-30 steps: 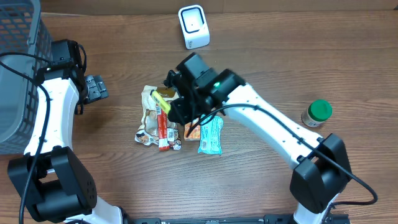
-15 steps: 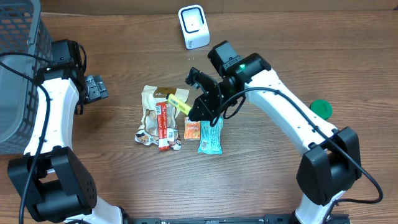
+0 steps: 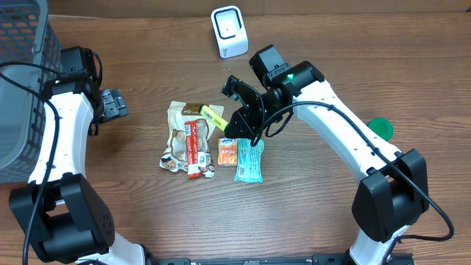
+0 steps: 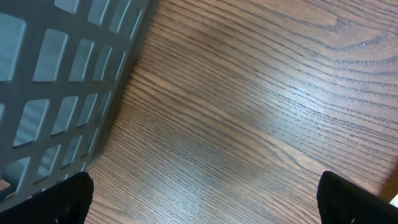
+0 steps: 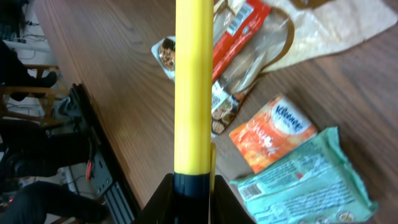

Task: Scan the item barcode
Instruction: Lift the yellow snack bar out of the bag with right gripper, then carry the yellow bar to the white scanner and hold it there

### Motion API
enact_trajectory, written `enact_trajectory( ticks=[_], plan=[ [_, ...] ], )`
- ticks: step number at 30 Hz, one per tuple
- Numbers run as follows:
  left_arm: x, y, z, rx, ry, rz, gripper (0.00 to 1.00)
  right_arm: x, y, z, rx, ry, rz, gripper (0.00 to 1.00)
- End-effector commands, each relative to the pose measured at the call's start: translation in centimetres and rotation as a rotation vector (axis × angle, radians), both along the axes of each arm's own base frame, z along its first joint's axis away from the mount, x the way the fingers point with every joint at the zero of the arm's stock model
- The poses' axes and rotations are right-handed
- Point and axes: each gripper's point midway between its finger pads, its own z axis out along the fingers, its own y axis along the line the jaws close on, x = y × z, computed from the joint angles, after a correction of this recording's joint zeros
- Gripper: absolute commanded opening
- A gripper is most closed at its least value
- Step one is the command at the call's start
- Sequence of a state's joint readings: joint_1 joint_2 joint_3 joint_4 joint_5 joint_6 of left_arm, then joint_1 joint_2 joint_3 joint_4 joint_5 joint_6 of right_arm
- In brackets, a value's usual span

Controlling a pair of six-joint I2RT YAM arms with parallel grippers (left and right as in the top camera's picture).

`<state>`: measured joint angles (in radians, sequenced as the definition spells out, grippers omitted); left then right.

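Observation:
The item is a yellow tube with a dark cap [image 3: 213, 116], held above the snack pile at mid-table. My right gripper [image 3: 237, 119] is shut on its capped end. From the right wrist, the tube [image 5: 191, 87] runs straight up the frame out of the jaws of that gripper [image 5: 193, 194]. No barcode shows on it. The white barcode scanner [image 3: 229, 31] stands at the table's far edge, apart from the tube. Far to the left, my left gripper [image 3: 114, 104] is open beside the basket; in its wrist view this gripper [image 4: 202, 199] has only bare wood between its fingertips.
Below the tube lie a beige snack bag [image 3: 179, 131], a red bar [image 3: 193, 149], an orange tissue pack [image 3: 227, 152] and a teal packet [image 3: 249, 160]. A green-lidded jar [image 3: 380, 126] stands at the right, partly behind my arm. A grey basket [image 3: 22, 81] fills the left edge.
My right arm has kept the yellow tube above the pile, swung right and turned its wrist; in the last half second it barely shifted. The left arm stayed still.

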<state>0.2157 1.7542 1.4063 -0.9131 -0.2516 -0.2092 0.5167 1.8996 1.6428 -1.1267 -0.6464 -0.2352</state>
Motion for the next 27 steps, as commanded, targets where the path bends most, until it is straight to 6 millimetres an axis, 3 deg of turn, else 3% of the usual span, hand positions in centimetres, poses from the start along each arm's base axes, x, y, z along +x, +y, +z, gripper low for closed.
enact_trajectory(
  ticks=[1,6,12,15,17,21,24,27],
  plan=[
    [0.4,0.0,1.1,0.017,-0.028,-0.007,1.0,0.6,0.1,0.9,0.019,-0.042,-0.006,0.04],
    [0.4,0.0,1.1,0.017,-0.028,-0.007,1.0,1.3,0.5,1.4,0.035,-0.053,-0.037,0.04],
    [0.4,0.0,1.1,0.017,-0.028,-0.007,1.0,3.6,0.2,4.8,0.043,-0.112,-0.11,0.03],
    [0.4,0.0,1.1,0.017,-0.028,-0.007,1.0,5.0,-0.9,7.4,0.01,-0.177,-0.156,0.03],
    [0.4,0.0,1.1,0.017,-0.028,-0.007,1.0,6.6,-2.0,11.1,-0.016,-0.289,-0.204,0.03],
    [0.4,0.0,1.1,0.017,-0.028,-0.007,1.0,8.6,-3.2,15.9,-0.034,-0.461,-0.274,0.03],
    [0.4,0.0,1.1,0.017,-0.028,-0.007,1.0,10.4,-4.3,18.1,-0.072,-0.591,-0.322,0.03],
    [0.4,0.0,1.1,0.017,-0.028,-0.007,1.0,12.3,-5.2,18.5,-0.14,-0.714,-0.324,0.03]
  ],
)
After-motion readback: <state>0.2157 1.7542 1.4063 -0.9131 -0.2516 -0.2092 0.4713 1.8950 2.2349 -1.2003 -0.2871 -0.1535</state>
